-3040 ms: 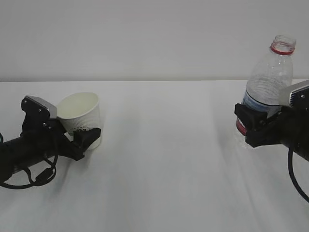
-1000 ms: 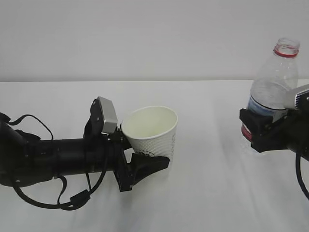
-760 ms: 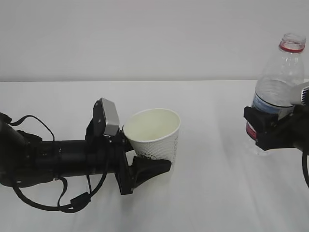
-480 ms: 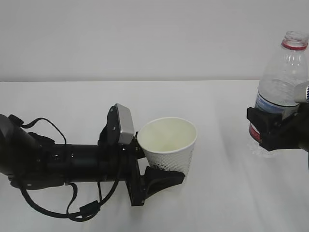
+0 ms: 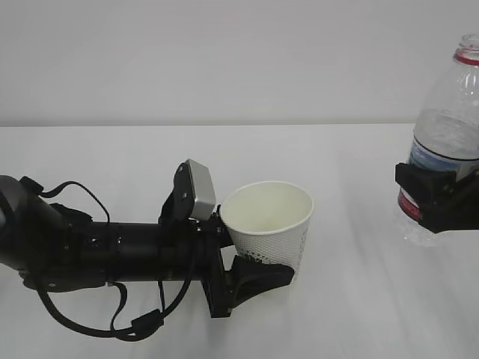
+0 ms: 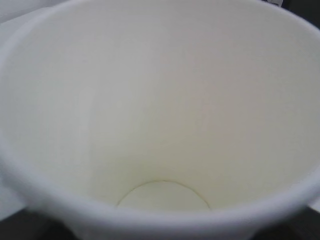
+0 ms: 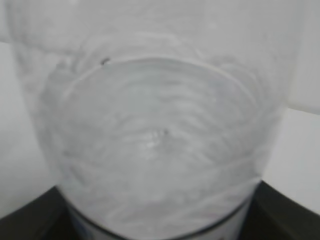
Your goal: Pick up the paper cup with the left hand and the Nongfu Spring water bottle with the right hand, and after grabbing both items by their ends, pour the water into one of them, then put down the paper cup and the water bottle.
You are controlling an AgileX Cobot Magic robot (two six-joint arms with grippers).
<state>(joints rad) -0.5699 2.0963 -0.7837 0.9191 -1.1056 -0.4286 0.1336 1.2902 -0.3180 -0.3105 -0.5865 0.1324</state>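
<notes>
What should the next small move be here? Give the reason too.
Probably bring the water bottle inward over the paper cup before tilting: the right gripper holds it upright far to the side, while the cup, held by the left gripper, looks empty.

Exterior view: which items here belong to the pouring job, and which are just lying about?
Part of the job:
- paper cup, empty, held by the left gripper
- Nongfu Spring water bottle, uncapped, held by the right gripper
- water inside the bottle

Just lying about:
- nothing; only the white table
</notes>
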